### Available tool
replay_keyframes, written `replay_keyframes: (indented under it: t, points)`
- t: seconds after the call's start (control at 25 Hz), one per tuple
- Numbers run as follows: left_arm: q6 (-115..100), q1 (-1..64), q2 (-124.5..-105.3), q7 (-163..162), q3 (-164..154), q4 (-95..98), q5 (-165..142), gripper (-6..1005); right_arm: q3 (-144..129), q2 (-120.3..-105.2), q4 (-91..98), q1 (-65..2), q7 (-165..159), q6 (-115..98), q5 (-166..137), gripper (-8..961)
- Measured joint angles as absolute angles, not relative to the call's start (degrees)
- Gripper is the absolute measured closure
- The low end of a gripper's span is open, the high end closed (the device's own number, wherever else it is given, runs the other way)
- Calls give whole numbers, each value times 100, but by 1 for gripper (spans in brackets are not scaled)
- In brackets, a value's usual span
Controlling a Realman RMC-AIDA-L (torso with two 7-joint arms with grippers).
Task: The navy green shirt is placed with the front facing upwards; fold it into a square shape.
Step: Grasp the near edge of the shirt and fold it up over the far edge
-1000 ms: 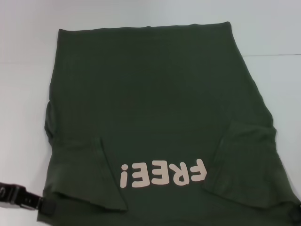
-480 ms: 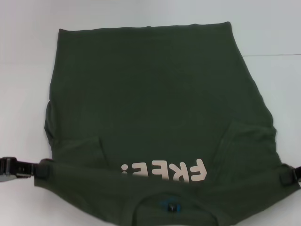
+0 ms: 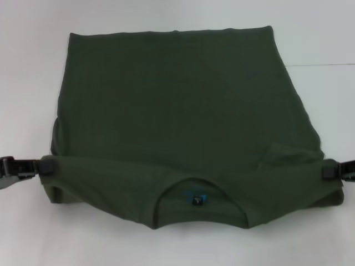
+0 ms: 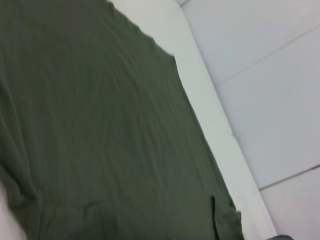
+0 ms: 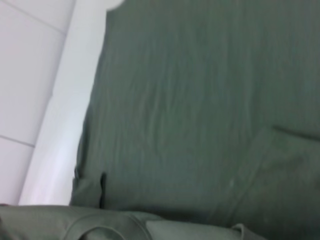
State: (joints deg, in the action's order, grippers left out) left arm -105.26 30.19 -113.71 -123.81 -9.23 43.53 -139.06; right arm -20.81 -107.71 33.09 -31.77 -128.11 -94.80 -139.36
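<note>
Lying flat on the white table (image 3: 33, 72), the dark olive-green cotton T-shirt (image 3: 177, 105) is spread with its long axis running from the near edge to the far edge, the hem at the far side. The collar end is folded over, so the ribbed crew neck and a small blue label (image 3: 197, 199) are seen; its writing cannot be read. The left gripper (image 3: 45, 166) and the right gripper (image 3: 330, 169) are each pinched on a corner of the fold.
</note>
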Motion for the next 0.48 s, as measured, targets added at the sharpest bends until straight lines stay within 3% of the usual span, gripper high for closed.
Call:
replay_keyframes:
  t: [0.48]
  points:
    - [-9644, 2857, -11526, -12135, -929, 3935, -12941, 963, -2074, -10972, 3260, -3095, -12572, -8749, -12646, 890]
